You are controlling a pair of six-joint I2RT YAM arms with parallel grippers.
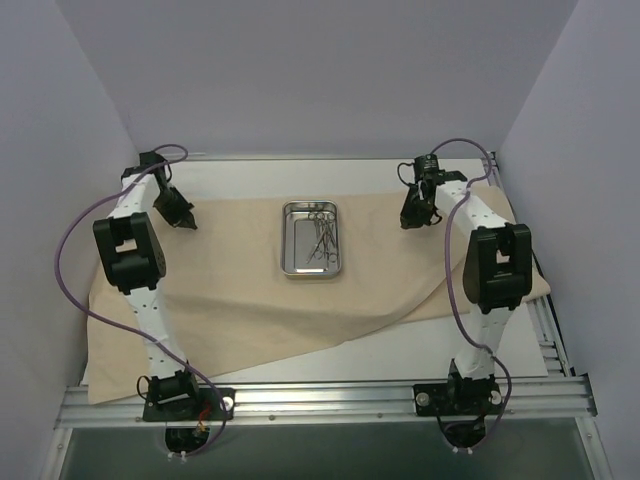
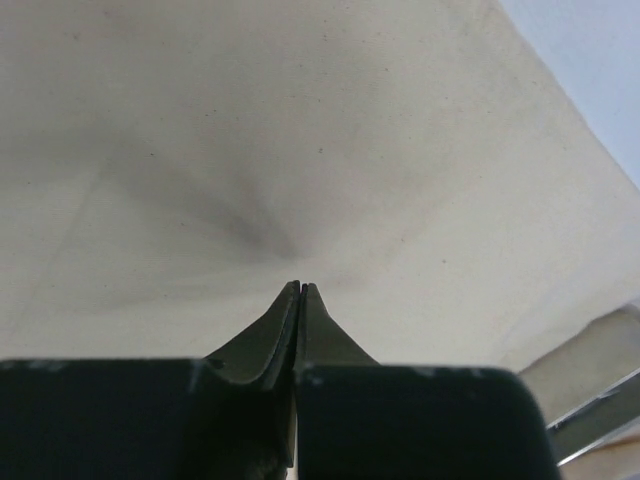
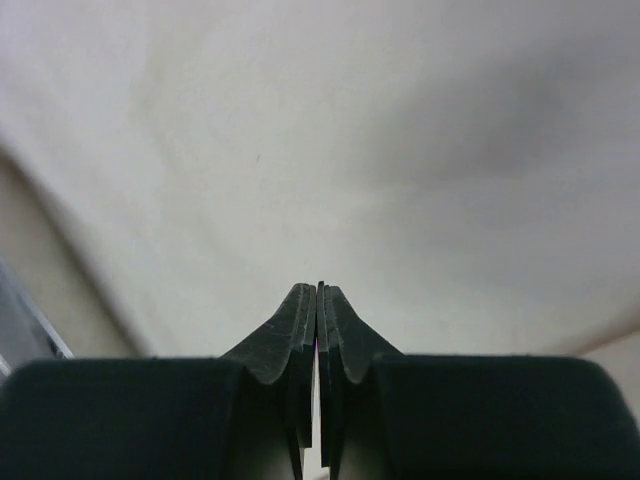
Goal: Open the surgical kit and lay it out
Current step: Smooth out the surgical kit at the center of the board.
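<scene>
Overhead view: a white counter (image 1: 470,350) carries the tan cloth wrap (image 1: 230,310), already spread open across most of the frame. At centre sits the steel tray (image 1: 293,240), its instruments (image 1: 322,236) bunched inside, not yet laid out. The left claw (image 1: 186,218), upper left, is closed just above smooth cloth. The right claw (image 1: 410,220), upper right, is closed, seemingly on nothing.

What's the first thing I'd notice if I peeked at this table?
The shiny steel tray in the middle catches the eye first, with thin metal instruments lying inside it. It sits on a big beige cloth spread over the white table. The left gripper and right gripper, both closed, point down near the cloth's far corners.
</scene>
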